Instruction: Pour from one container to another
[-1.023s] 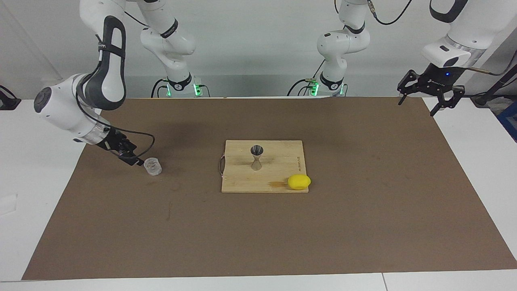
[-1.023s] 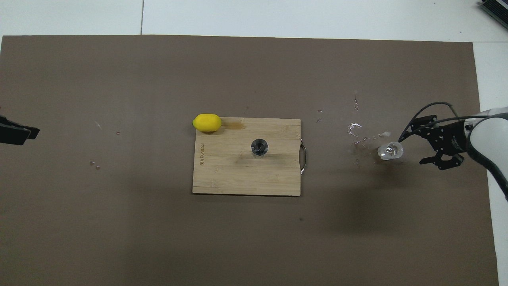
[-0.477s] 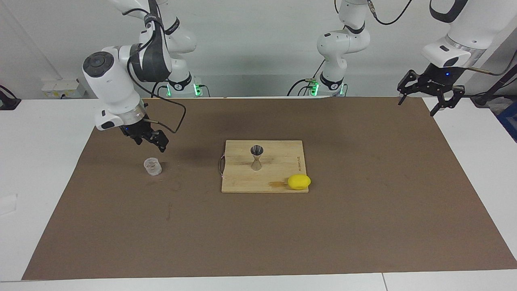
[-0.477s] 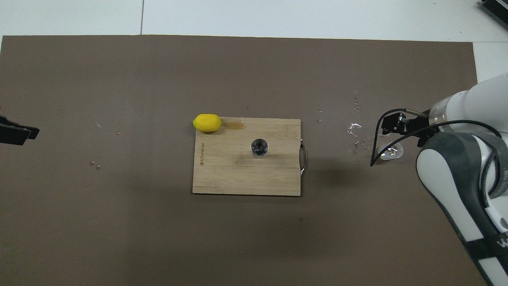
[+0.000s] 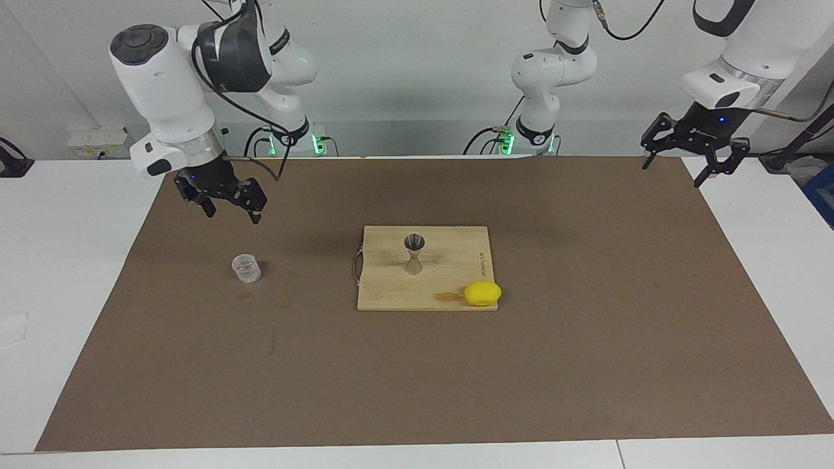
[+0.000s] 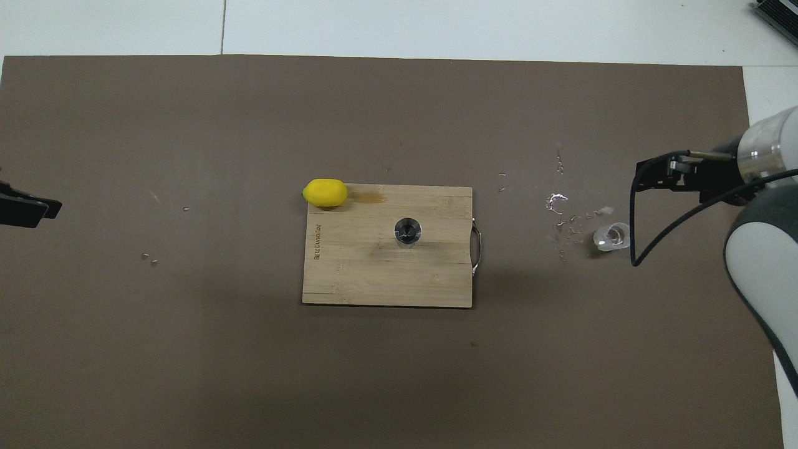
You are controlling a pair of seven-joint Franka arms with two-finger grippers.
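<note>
The small clear glass cup (image 5: 246, 268) (image 6: 611, 237) stands upright on the brown mat toward the right arm's end. The silvery hourglass jigger (image 5: 414, 254) (image 6: 407, 232) stands upright in the middle of the wooden cutting board (image 5: 449, 286) (image 6: 349, 280). My right gripper (image 5: 232, 217) (image 6: 654, 176) hangs open and empty in the air over the mat by the cup, well clear of it. Over the mat's corner at the left arm's end, my left gripper (image 5: 672, 174) (image 6: 25, 209) waits open and empty.
A yellow lemon (image 5: 483, 293) (image 6: 325, 193) lies at a corner of the board, the corner farther from the robots, toward the left arm's end. Spilled droplets (image 6: 557, 201) glisten on the mat between the cup and the board. A black cable (image 6: 633, 224) hangs from the right wrist.
My right gripper has lifted up and away from the cup, which stays upright on the mat. The left arm has not moved.
</note>
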